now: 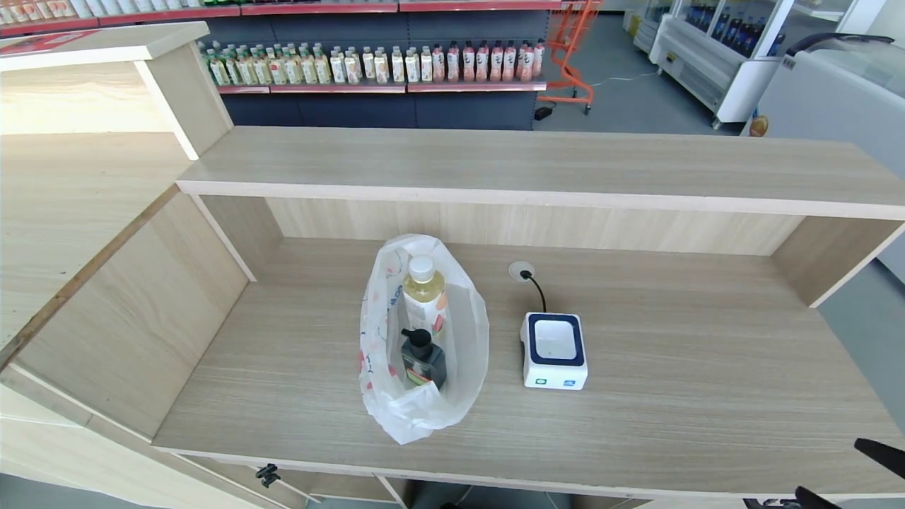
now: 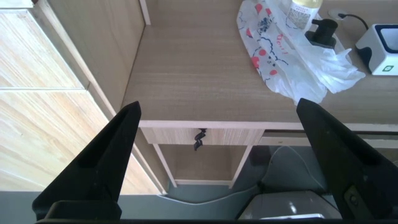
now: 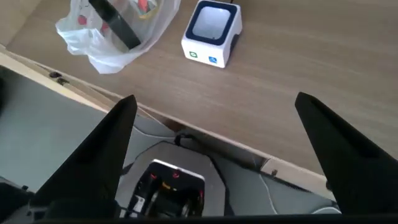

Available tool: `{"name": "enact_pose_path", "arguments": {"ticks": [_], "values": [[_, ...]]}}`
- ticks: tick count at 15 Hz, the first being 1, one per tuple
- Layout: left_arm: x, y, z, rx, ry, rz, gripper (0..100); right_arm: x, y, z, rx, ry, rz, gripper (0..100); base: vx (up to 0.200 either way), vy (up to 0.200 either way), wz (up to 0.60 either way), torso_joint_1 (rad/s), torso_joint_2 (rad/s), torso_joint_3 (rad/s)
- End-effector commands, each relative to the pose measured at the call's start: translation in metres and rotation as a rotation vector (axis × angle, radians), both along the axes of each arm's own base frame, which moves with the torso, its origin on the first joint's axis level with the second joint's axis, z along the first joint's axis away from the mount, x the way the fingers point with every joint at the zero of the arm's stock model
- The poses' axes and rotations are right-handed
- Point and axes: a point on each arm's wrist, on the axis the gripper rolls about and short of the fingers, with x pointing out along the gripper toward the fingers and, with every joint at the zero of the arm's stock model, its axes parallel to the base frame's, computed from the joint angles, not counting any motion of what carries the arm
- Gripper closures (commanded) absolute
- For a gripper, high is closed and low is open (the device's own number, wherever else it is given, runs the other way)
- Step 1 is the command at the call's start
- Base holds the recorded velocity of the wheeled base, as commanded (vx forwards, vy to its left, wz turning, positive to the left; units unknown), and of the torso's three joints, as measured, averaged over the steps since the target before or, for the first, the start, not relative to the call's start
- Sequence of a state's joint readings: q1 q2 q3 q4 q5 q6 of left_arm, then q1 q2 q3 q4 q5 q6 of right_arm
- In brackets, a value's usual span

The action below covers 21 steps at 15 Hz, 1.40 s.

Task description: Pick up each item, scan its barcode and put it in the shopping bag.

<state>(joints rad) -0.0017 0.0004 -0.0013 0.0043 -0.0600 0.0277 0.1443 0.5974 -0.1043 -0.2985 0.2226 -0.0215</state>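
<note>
Fingers of the left gripper are spread wide and empty, off the near edge of the pale wooden counter, at 7 o'clock of the translucent white plastic shopping bag with red print. Inside it a yellow-drink bottle with a white cap stands at 12 o'clock, and a dark pump bottle at 6. The white, navy-rimmed box scanner sits at the bag's 3 o'clock. The right gripper — likewise splayed, empty — hangs at 4 o'clock. With both items bagged, the job looks finished — best to hold both arms clear of the bag's slack rim.
</note>
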Motion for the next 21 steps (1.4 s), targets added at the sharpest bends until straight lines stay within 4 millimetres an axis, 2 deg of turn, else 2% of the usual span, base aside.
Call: {"name": "enact_pose_path", "arguments": {"ticks": [1,3,10,11,21], "values": [[-0.0001,0.0,0.0,0.0,0.0,0.0,0,-0.0624,-0.0085,-0.0504,-0.026,-0.253,-0.285,0,0.0,0.0,0.0,0.0,0.0,0.0],[-0.0001,0.0,0.0,0.0,0.0,0.0,0,-0.0633,-0.0118,-0.0542,-0.028,-0.229,-0.415,0,0.0,0.0,0.0,0.0,0.0,0.0],[-0.0001,0.0,0.0,0.0,0.0,0.0,0,-0.0633,-0.0119,-0.0548,0.035,-0.213,-0.42,0,0.0,0.0,0.0,0.0,0.0,0.0],[0.0001,0.0,-0.0004,0.0,0.001,0.0,0,-0.0633,-0.0119,-0.055,0.038,-0.211,-0.42,100,0.0,0.0,0.0,0.0,0.0,0.0],[-0.0001,0.0,0.0,0.0,0.0,0.0,0,-0.0633,-0.0119,-0.055,0.048,-0.209,-0.421,100,0.0,0.0,0.0,0.0,0.0,0.0]]}}
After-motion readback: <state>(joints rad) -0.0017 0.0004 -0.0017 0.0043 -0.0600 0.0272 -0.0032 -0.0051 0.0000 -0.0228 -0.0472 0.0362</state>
